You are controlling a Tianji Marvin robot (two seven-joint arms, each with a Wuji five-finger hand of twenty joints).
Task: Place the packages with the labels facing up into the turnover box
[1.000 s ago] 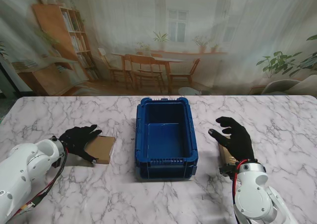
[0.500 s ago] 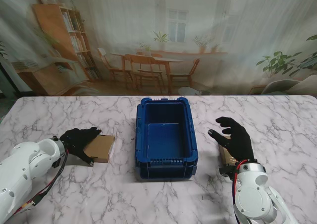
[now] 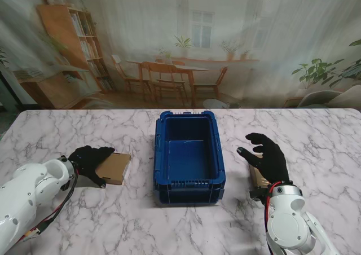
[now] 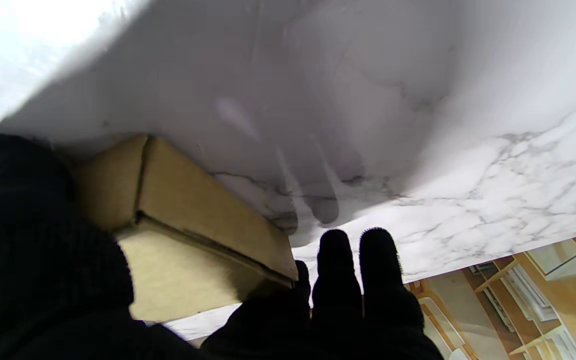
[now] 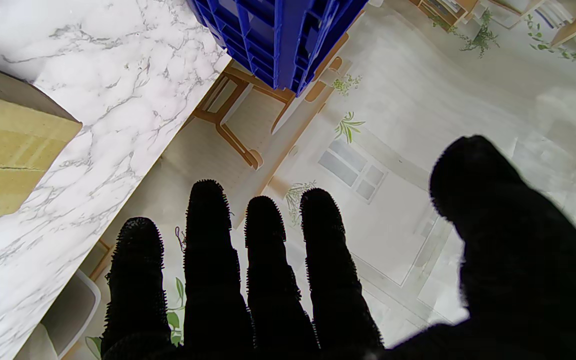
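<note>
gripping the left package [image 3: 113,168], left hand [image 3: 90,160] curls closed; right hand [image 3: 266,156] spread, empty.

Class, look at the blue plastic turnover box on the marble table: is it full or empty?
Empty: the blue plastic turnover box shows only its bare floor in the stand view.

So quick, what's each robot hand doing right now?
Left robot hand: closed on a box.
Right robot hand: open, holding nothing.
</note>
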